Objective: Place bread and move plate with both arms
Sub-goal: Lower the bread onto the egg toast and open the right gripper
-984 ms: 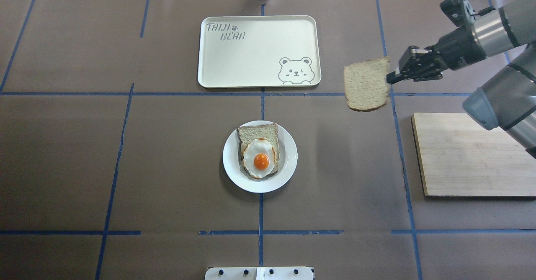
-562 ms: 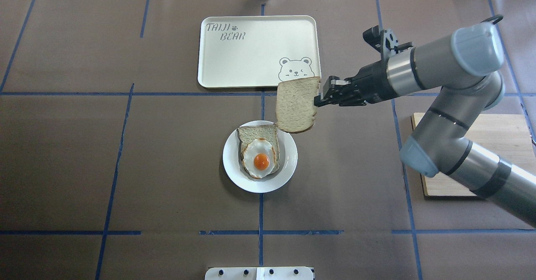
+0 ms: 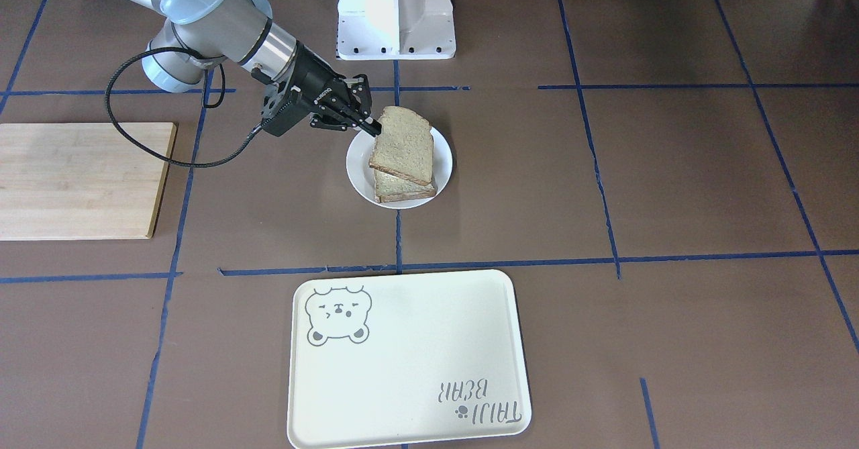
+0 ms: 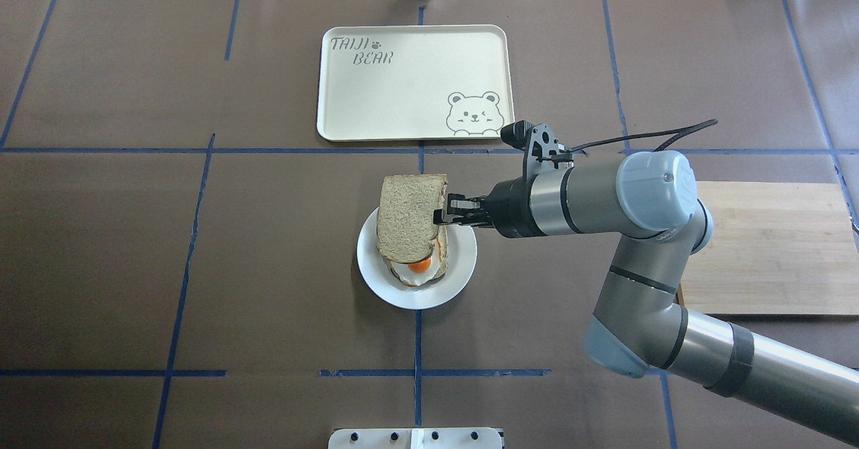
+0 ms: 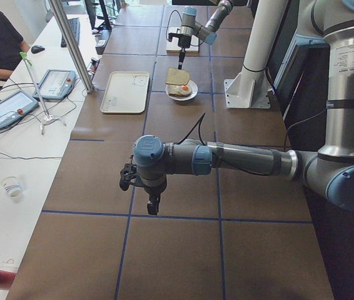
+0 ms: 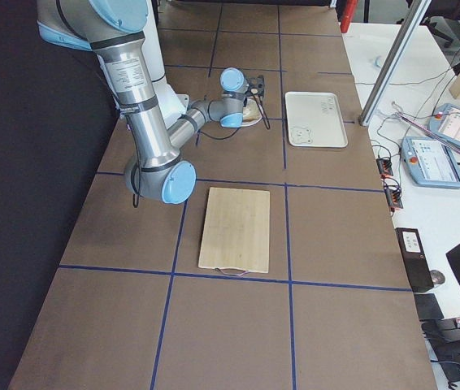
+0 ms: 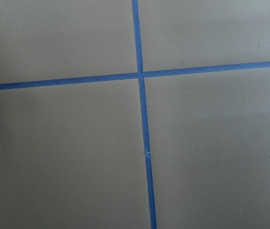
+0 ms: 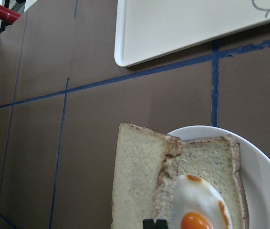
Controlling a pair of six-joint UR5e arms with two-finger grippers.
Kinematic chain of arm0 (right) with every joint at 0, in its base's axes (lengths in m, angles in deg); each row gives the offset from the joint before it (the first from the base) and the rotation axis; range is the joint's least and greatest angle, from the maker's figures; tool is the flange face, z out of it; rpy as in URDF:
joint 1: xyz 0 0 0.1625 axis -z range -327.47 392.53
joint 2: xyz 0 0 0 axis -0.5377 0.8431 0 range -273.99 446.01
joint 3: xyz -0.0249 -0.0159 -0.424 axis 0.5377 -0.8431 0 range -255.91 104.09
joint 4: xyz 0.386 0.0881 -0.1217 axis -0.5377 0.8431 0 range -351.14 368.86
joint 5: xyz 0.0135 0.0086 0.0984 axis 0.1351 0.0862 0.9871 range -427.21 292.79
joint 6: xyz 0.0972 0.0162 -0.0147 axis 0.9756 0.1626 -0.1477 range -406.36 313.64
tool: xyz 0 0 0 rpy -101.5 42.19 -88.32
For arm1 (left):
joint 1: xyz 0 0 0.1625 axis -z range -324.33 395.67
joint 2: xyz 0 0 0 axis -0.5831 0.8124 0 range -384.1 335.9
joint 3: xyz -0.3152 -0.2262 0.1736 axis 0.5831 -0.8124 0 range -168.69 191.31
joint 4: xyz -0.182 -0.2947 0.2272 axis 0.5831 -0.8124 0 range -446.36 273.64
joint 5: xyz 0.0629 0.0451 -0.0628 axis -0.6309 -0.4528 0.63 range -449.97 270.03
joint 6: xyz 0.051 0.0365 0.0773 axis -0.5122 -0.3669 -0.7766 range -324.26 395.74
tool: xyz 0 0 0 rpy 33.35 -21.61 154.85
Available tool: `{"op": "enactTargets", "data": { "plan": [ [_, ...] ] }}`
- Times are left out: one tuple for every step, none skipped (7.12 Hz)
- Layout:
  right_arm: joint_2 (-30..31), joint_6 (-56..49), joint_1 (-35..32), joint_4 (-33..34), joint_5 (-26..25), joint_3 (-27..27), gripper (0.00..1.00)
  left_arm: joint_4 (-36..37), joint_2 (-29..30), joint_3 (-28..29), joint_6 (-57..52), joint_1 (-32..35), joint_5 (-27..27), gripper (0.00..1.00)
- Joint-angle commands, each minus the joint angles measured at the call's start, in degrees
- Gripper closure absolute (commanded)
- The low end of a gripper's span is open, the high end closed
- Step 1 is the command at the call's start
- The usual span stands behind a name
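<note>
My right gripper (image 4: 439,217) is shut on the right edge of the plain bread slice (image 4: 411,217) and holds it, tilted, just above the plate (image 4: 463,261). On the white plate lies another slice topped with a fried egg (image 4: 419,268), mostly covered by the held bread. The front view shows the gripper (image 3: 372,127), the bread (image 3: 402,145) over the lower slice (image 3: 402,190) and the plate (image 3: 356,167). The right wrist view shows the bread (image 8: 137,181) beside the egg slice (image 8: 211,162). My left gripper (image 5: 154,203) hangs over bare table far off; I cannot tell whether it is open.
A cream bear tray (image 4: 413,83) lies beyond the plate. A wooden board (image 4: 765,247) lies to the right, under my right arm. The white pedestal base (image 3: 396,13) stands at the robot's side. The left wrist view shows only brown table and blue tape (image 7: 142,76).
My right arm has carried the bread leftward and toward the robot, from near the board's far corner to above the plate, now covering most of the egg slice.
</note>
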Motion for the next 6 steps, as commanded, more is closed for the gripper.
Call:
{"op": "enactTargets", "data": {
  "plan": [
    [-0.26, -1.35, 2.63, 0.22, -2.62, -2.39, 1.00, -0.05, 0.00, 0.03, -0.09, 0.00, 0.08, 0.00],
    [-0.35, -1.78, 3.25, 0.14, -4.11, -3.43, 1.00, -0.05, 0.00, 0.03, -0.09, 0.00, 0.08, 0.00],
    [-0.17, -2.31, 3.60, -0.03, -4.21, -3.62, 1.00, -0.05, 0.00, -0.05, 0.00, 0.00, 0.08, 0.00],
    [0.09, -2.40, 3.52, -0.12, -4.21, -3.62, 1.00, -0.05, 0.00, 0.03, 0.00, 0.00, 0.08, 0.00],
    [0.44, -3.36, 3.43, -0.04, -4.21, -3.71, 1.00, -0.05, 0.00, -0.05, 0.00, 0.00, 0.16, 0.00],
    [0.44, -4.59, 3.34, 0.05, -4.21, -3.88, 1.00, -0.05, 0.00, -0.14, -0.09, 0.00, 0.17, 0.00]
  ]
}}
